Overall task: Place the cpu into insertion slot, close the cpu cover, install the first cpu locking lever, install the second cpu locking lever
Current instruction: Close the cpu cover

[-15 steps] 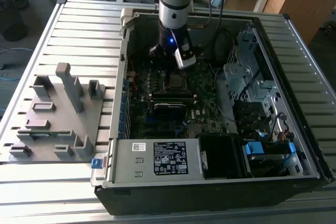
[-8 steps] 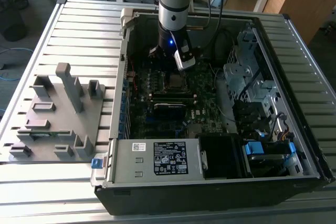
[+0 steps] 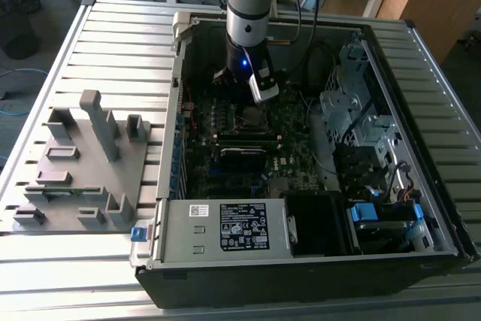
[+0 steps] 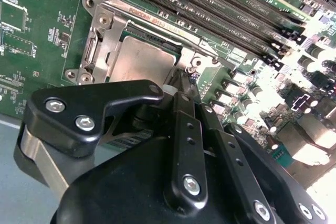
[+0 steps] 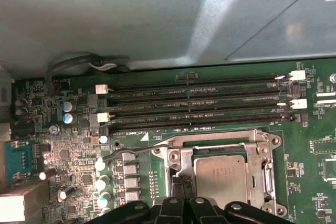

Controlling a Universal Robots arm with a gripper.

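The cpu (image 5: 220, 176) lies flat in the insertion slot (image 5: 177, 181), its dull silver top showing in both wrist views (image 4: 139, 64). The cpu cover (image 5: 265, 166) lies down around it as a silver frame (image 4: 104, 45). A thin locking lever (image 5: 126, 151) sticks out sideways from one socket corner. Another lever rod (image 5: 210, 136) runs along the socket edge beside the memory slots. My gripper (image 4: 182, 80) hangs just over a socket corner, its black fingers (image 4: 181, 108) drawn together with nothing seen between them. In the exterior view the gripper (image 3: 252, 99) sits low over the socket (image 3: 252, 116).
The motherboard lies inside an open computer case (image 3: 421, 208) with tall walls all round. Long black memory slots (image 5: 199, 103) run beside the socket, and capacitors (image 5: 101, 182) stand near the lever's end. A grey fixture tray (image 3: 83, 163) stands on the slatted table at the exterior view's left.
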